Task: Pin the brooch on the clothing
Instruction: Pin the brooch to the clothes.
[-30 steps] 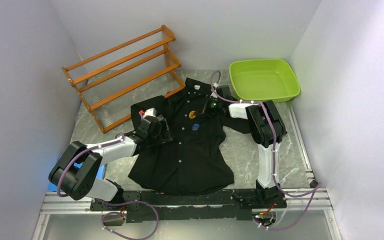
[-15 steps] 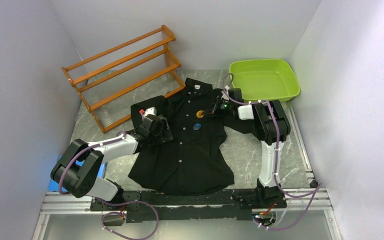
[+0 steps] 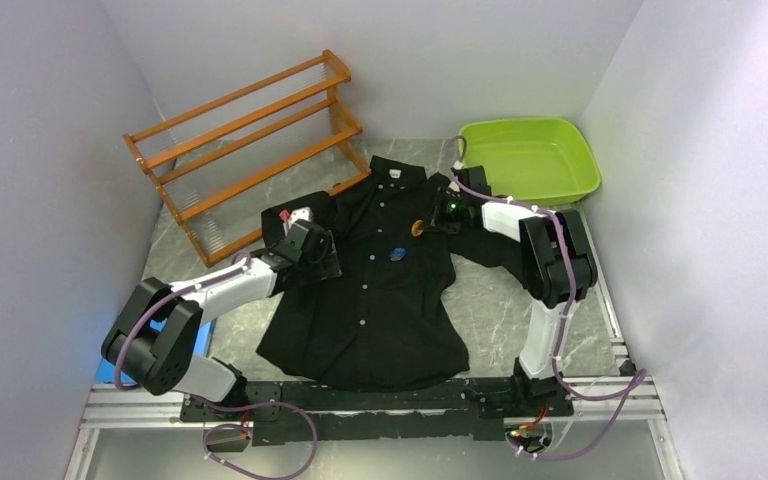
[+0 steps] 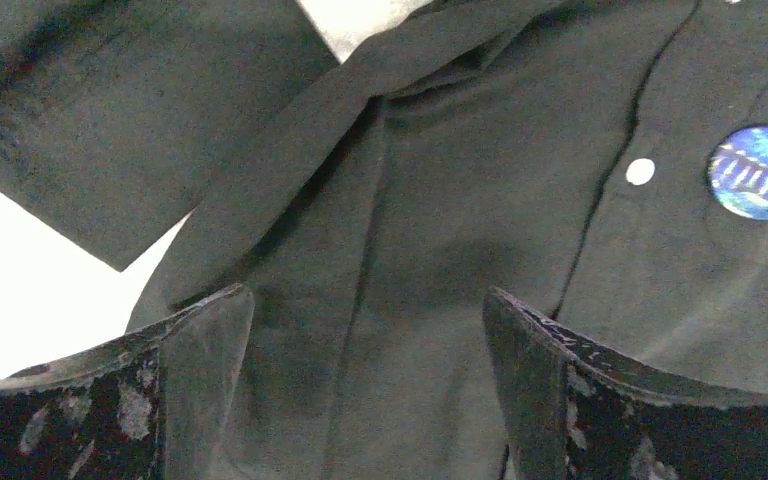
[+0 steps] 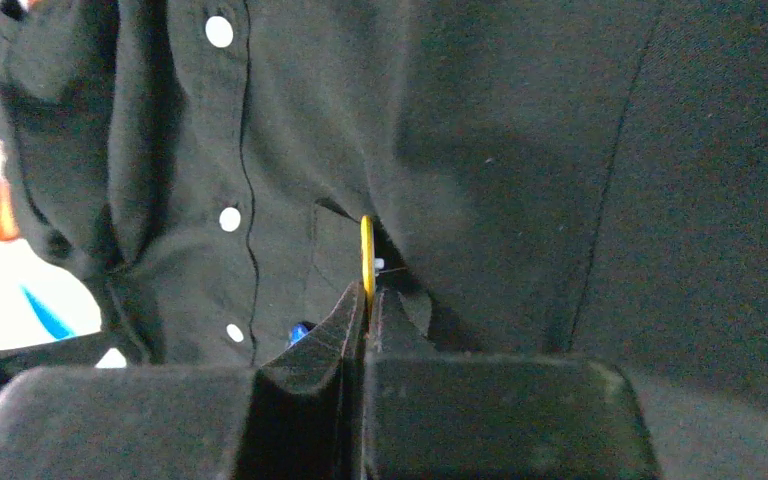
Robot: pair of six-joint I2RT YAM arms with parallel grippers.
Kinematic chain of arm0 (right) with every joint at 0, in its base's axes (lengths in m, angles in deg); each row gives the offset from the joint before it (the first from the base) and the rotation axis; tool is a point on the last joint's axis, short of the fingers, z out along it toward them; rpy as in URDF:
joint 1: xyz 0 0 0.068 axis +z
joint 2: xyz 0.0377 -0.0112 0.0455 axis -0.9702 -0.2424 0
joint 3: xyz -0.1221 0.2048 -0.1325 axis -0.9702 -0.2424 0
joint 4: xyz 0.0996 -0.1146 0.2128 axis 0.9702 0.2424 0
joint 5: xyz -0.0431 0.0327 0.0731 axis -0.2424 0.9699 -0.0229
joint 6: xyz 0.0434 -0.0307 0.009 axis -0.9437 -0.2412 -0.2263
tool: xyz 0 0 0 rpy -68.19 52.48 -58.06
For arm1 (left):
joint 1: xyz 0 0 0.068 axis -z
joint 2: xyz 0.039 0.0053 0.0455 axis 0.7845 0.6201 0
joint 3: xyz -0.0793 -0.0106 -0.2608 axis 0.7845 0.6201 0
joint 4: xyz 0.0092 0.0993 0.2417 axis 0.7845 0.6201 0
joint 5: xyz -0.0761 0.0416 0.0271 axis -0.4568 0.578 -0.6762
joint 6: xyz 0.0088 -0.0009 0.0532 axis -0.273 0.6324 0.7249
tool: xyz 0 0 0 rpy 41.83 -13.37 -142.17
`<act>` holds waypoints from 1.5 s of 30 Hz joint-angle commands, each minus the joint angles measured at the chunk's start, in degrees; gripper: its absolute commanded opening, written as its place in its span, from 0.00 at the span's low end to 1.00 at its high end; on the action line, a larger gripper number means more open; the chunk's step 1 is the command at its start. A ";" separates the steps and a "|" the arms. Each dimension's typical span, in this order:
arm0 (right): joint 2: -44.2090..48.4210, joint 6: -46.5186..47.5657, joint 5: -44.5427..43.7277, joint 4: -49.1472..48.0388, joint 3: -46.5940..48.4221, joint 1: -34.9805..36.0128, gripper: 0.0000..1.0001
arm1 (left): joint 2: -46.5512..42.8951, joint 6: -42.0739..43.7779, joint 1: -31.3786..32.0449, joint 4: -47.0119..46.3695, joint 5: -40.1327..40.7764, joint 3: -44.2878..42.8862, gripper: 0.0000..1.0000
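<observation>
The clothing (image 3: 380, 290), a black short-sleeved shirt with pale buttons, lies flat on the table with its collar at the far end. My right gripper (image 3: 430, 224) is shut on a yellow brooch (image 3: 417, 227) just over the shirt's chest. In the right wrist view the brooch (image 5: 367, 252) stands edge-on, pinched between the closed fingertips of the right gripper (image 5: 368, 295), with its pin against a fold of the clothing (image 5: 520, 180). A blue round brooch (image 3: 396, 253) (image 4: 760, 172) sits on the shirt front. My left gripper (image 3: 316, 258) (image 4: 365, 300) hangs open over the clothing (image 4: 410, 220) near its sleeve, holding nothing.
A wooden rack (image 3: 245, 140) stands at the far left, close to the shirt's sleeve. A green tub (image 3: 528, 160) sits at the far right behind the right arm. Grey walls close in on both sides.
My right gripper has carried the yellow brooch to the right across the shirt's chest. The left gripper has shifted slightly toward the far end.
</observation>
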 commanded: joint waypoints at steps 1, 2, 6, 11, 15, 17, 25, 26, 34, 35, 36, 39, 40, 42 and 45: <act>4.88 6.29 -9.11 7.16 3.52 3.70 0.00 | -2.64 2.02 -0.09 1.71 -1.01 -4.69 0.90; 5.38 6.12 -8.91 6.76 3.28 3.91 0.00 | -2.82 2.09 -0.13 1.86 -1.70 -5.49 0.90; 5.40 3.35 -2.01 2.82 2.31 3.87 0.00 | -2.98 2.76 -0.09 2.38 -3.38 -7.68 0.89; 0.63 -3.33 6.57 -4.63 3.89 5.27 0.00 | -2.86 2.27 -0.08 0.74 -5.00 -6.51 0.89; -4.39 -8.52 12.62 -11.85 4.89 6.18 0.00 | -1.20 1.14 -0.08 -1.15 -6.42 -4.75 0.88; -6.57 -10.18 14.08 -13.83 5.21 6.36 0.00 | -0.07 0.77 -0.09 -2.08 -7.02 -4.06 0.88; -11.95 -11.86 16.32 -15.73 4.38 5.55 0.00 | 6.53 0.01 -0.11 -4.13 -7.73 -3.96 0.89; -12.23 -12.11 16.50 -16.38 3.52 5.04 0.00 | 7.24 0.02 -0.09 -4.16 -7.66 -4.09 0.88; -13.11 -11.55 18.59 -19.64 -2.55 -0.45 0.00 | 10.11 -0.74 -0.10 -3.36 -5.92 -4.68 0.89; -13.10 -11.33 18.74 -19.87 -3.22 -0.99 0.00 | 10.46 -1.02 -0.12 -2.72 -5.38 -4.91 0.89; -13.00 -10.79 18.71 -19.76 -3.64 -1.42 0.00 | 10.81 -1.22 -0.09 -2.08 -4.92 -5.17 0.89; -12.61 -9.26 18.59 -18.75 -4.40 -2.71 0.00 | 12.08 -1.88 -0.08 -0.11 -3.45 -6.12 0.89; -12.36 -8.90 18.54 -18.50 -4.66 -3.19 0.00 | 12.41 -2.21 -0.10 0.48 -3.09 -6.43 0.89; -11.28 -7.50 17.45 -16.60 -4.59 -3.77 0.00 | 13.02 -2.63 -0.13 1.75 -2.40 -6.97 0.89; -8.24 -3.15 13.42 -10.21 -2.91 -3.83 0.00 | 12.87 -3.10 -0.09 2.92 -1.38 -7.41 0.89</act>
